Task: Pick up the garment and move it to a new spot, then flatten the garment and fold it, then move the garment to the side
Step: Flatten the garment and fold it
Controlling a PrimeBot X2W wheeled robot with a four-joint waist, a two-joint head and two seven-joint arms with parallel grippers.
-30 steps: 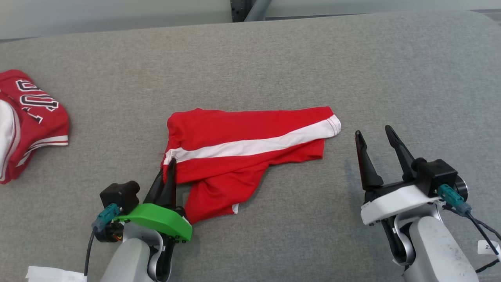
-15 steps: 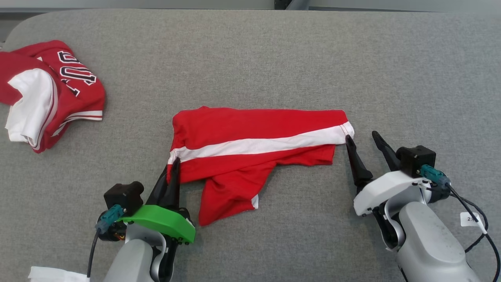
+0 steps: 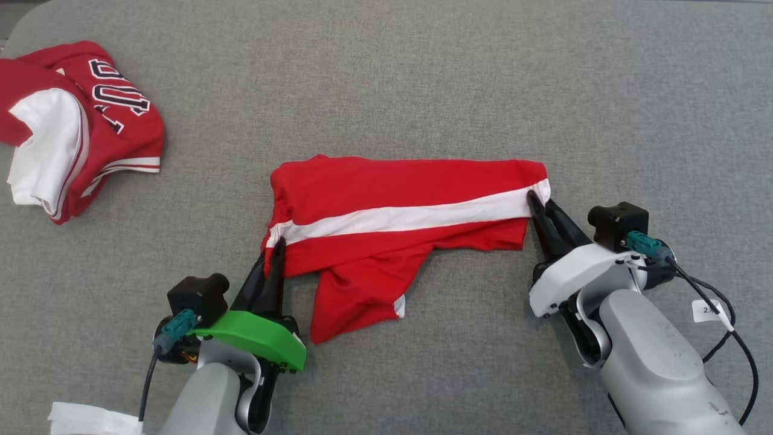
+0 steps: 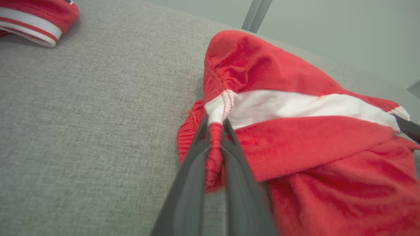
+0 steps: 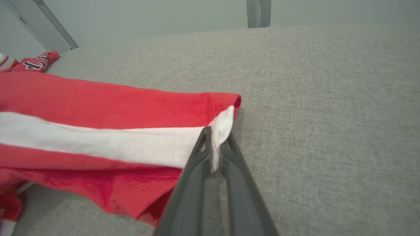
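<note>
**A mismatched pair**

The left gripper (image 3: pixel 275 249) wears a bright green shell (image 3: pixel 253 339), the right gripper (image 3: pixel 539 202) a white shell (image 3: pixel 574 273). Each has slim dark fingers (image 4: pixel 187 196), a black camera block (image 3: pixel 616 222) with a teal plug (image 3: pixel 641 244) and black cable (image 3: pixel 728 323), and a pale grey forearm (image 3: pixel 652 362).

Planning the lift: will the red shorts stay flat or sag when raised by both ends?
Likely floppy: the red shorts bunch where the left gripper pinches them. The loose lower leg would probably dangle. The fabric seems thin and light.

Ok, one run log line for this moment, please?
left tool: shut on red shorts | right tool: closing on red shorts
</note>
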